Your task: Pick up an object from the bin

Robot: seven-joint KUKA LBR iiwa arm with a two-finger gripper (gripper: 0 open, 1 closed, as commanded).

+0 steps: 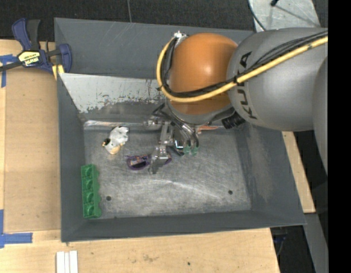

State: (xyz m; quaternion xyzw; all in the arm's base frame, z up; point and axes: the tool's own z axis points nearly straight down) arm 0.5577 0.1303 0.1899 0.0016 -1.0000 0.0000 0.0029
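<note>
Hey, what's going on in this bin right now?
A robot arm is reaching into the grey bin from the right. Its gripper is low over the floor near the middle, right beside a small dark purple thing. I can't tell whether it is touching it. A crumpled white thing lies further left, and a green block strip lies by the left wall.

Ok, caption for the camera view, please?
Tool low in the bin beside a purple thing; white lump and green block strip farther left.
</note>
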